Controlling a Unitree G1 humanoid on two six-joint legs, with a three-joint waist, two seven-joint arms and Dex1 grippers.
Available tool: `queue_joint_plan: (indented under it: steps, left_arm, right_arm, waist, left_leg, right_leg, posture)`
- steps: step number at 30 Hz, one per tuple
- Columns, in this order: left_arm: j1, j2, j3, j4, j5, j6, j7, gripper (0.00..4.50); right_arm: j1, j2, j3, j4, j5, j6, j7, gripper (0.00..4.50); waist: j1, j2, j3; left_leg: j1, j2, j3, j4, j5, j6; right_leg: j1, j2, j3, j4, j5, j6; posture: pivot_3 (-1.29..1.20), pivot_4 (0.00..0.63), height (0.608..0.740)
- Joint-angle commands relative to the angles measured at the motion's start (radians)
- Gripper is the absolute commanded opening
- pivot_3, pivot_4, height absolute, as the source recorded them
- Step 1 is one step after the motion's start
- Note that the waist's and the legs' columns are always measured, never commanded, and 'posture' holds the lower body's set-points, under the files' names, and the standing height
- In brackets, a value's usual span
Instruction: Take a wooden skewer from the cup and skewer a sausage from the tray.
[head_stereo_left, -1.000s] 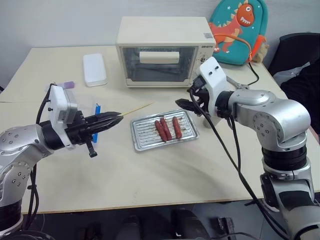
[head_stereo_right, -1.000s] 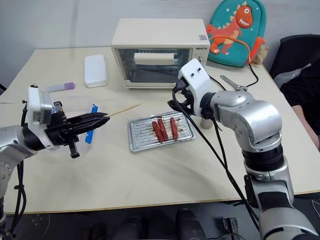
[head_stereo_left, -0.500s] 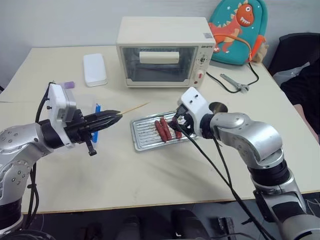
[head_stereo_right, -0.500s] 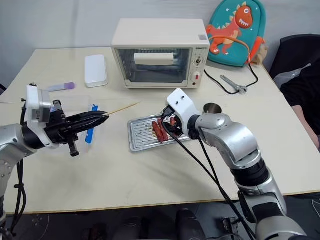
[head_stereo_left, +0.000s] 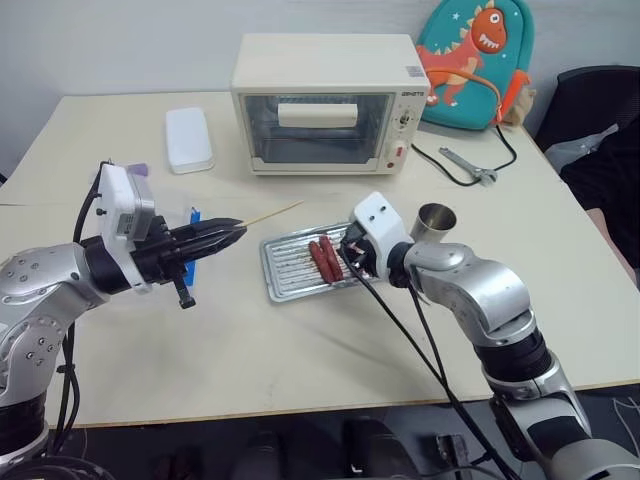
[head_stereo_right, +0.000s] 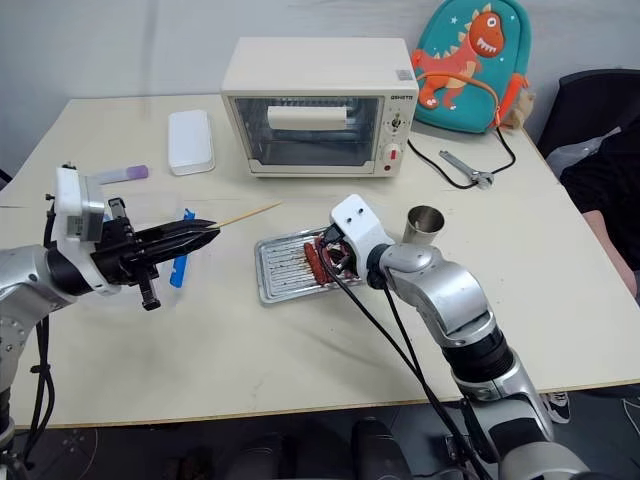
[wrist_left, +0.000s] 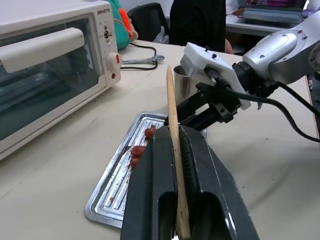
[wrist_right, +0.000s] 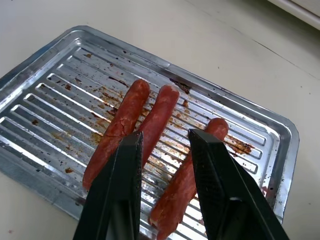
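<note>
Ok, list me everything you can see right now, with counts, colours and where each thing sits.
Table: one, pale beige, under everything.
Toaster oven: one, cream, at the back of the table.
Tray: one, silvery, in front of the oven.
Sausages: three, reddish-brown, in the tray.
Cup: one, steel, right of the tray.
Wooden skewer: one, pale tan, held in the left claw.
Flat box: one, white, left of the oven.
Backpack: one, teal with an orange dinosaur, back right.
Wrench: one, grey, right of the oven.
Left claw: black, shut on the skewer, left of the tray.
Right claw: black, open, over the sausages.
</note>
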Motion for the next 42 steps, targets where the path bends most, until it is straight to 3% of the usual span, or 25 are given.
queue_joint_plan:
  steps: [1,42]
  left_arm:
    - [-0.013,0.010,0.013,-0.015,0.000,-0.011,-0.002,0.00]
    - [-0.026,0.013,0.016,-0.021,0.000,-0.003,0.010,0.00]
  right_arm:
    - [0.009,0.006,0.008,0.003,-0.040,-0.044,-0.009,1.46]
    - [0.051,0.067,0.050,0.168,-0.215,-0.161,-0.021,1.46]
  waist:
    - [0.000,0.000,0.000]
    - [-0.002,0.000,0.000]
  left_leg:
    - [0.000,0.000,0.000,0.000,0.000,0.000]
    - [0.000,-0.001,0.000,0.001,0.000,-0.001]
  right_leg:
    - [0.000,0.000,0.000,0.000,0.000,0.000]
    - [0.000,0.000,0.000,0.002,0.000,0.000]
  posture:
    - [0.00,0.150,0.740]
    - [0.00,0.150,0.740]
